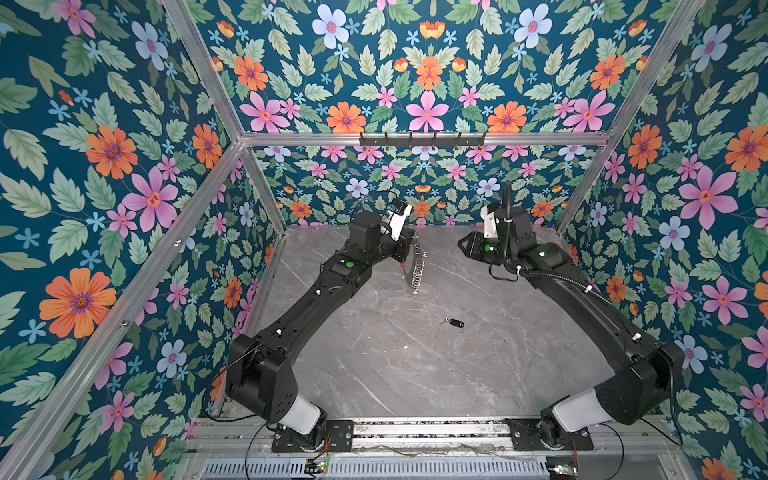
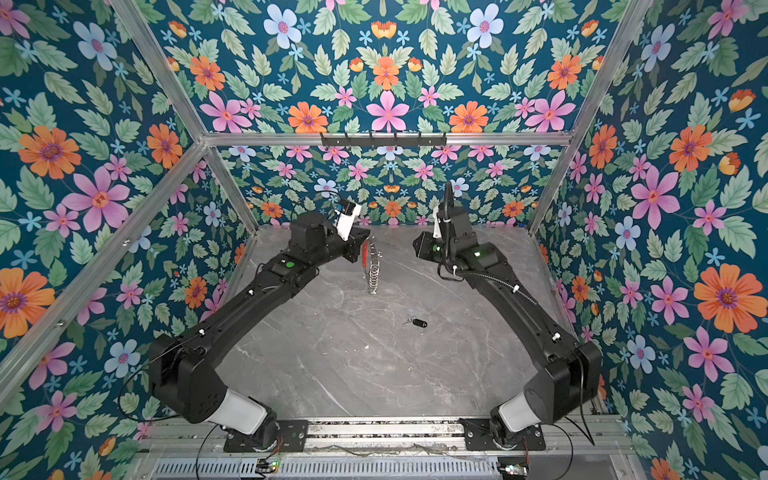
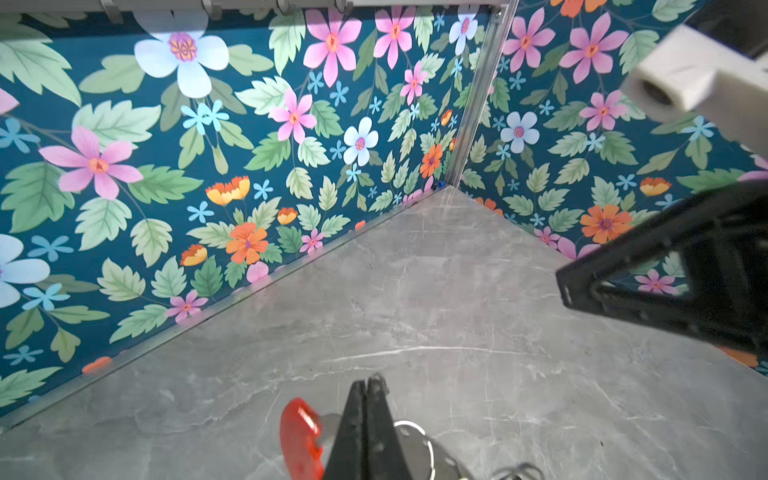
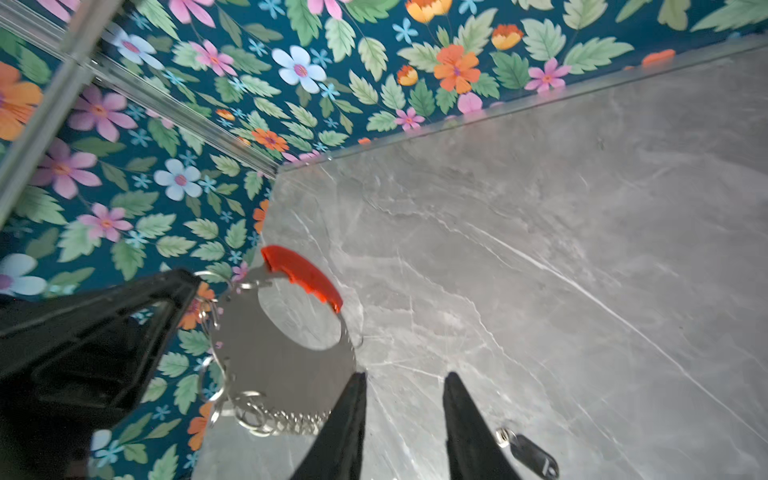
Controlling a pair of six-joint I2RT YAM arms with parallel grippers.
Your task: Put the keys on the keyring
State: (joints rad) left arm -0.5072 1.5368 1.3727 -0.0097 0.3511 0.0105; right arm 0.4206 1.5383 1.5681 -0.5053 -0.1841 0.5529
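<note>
Cloaks the walls (image 1: 104, 166) in deep teal, patterned with pink, orange and pale-blue flowers among green leaves. Streaks the grey marble-look table (image 1: 395, 374) with thin white veins. Shows a grey keyring (image 4: 270, 365), silver-fringed and red on one side, a black key tag (image 4: 534, 455) with a silver end, and black arms (image 1: 316, 286).

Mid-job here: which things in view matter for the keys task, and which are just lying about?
Job: keyring, clamped in the shut left gripper; black key tag on the table; open, empty right gripper.
Idle: black hook rail at the back.
</note>
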